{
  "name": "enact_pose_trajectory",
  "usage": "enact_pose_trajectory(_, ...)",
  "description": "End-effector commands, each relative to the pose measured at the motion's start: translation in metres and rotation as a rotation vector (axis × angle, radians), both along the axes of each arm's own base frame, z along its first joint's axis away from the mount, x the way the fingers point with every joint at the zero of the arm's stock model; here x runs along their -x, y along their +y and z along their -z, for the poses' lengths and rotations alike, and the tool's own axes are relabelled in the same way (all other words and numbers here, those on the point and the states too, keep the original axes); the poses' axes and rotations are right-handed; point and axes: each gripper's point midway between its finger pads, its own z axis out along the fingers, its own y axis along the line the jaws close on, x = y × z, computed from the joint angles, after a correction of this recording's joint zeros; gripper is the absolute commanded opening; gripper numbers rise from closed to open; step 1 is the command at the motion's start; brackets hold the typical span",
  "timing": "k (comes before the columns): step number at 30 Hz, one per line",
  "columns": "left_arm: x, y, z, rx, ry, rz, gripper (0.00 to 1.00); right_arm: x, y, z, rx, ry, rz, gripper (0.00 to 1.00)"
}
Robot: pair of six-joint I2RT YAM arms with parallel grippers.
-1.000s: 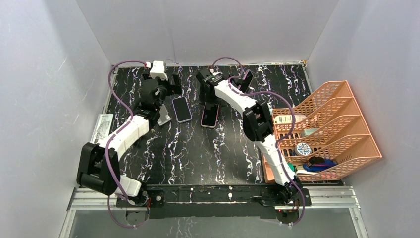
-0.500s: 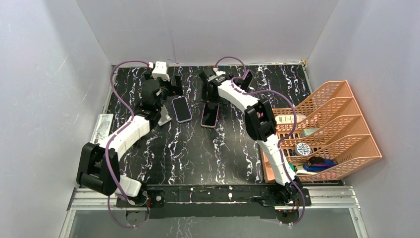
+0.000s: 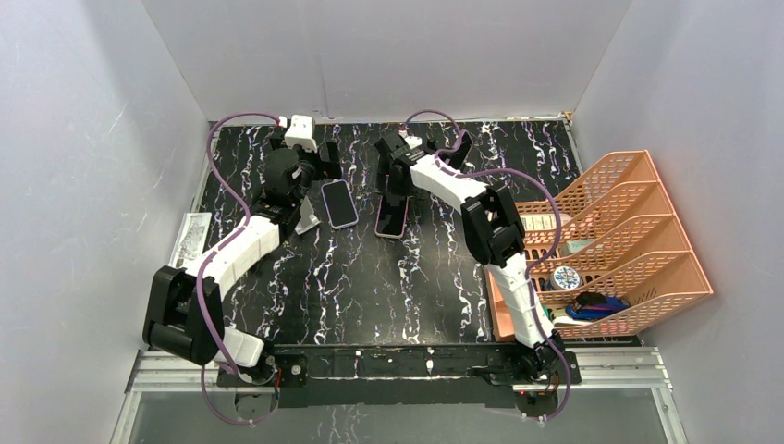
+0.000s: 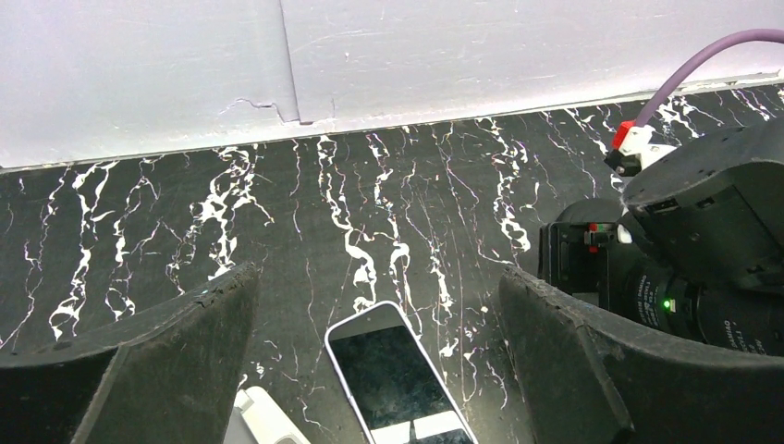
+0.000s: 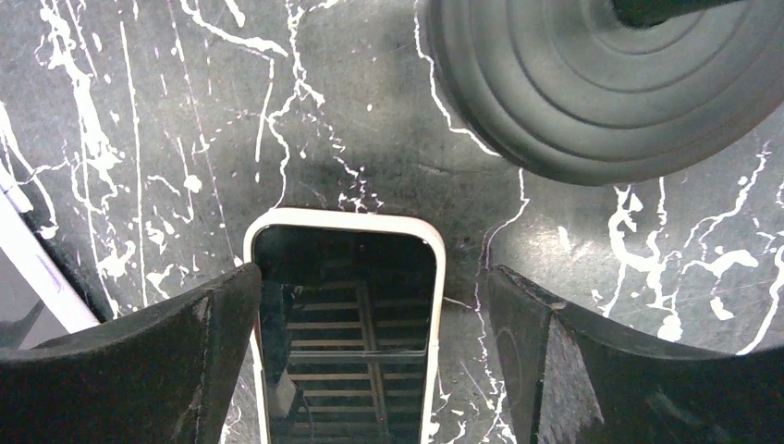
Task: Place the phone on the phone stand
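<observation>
**Top view.** An orange file rack (image 3: 638,199) at the table's (image 3: 370,287) 3 o'clock edge holds a round tin (image 3: 565,277), a blue item (image 3: 592,307) and a pale box (image 3: 530,223); no wrist view shows it.

**Wrist views.** Toward 6 o'clock, the left phone (image 4: 393,379) lies under the wide-open, empty left gripper (image 4: 377,277), with a white stand (image 4: 263,421) at its 8 o'clock. The right phone (image 5: 347,333) lies under the wide-open, empty right gripper (image 5: 372,277), with a black ribbed disc (image 5: 601,83) at its 1 o'clock.
</observation>
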Motion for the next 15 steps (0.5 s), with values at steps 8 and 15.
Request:
enact_pose_trajectory(8,0.0030,0.0035,-0.0396,0.013,-0.086,-0.015,0.98,-0.0017,0.0157,-0.0322,-0.122,-0.095,0.002,0.99)
enact_pose_trajectory(15,0.0040,0.0029,-0.0414,0.012,-0.091,-0.011,0.98,-0.0039,0.0173,-0.0378,-0.156,-0.126,0.023,0.99)
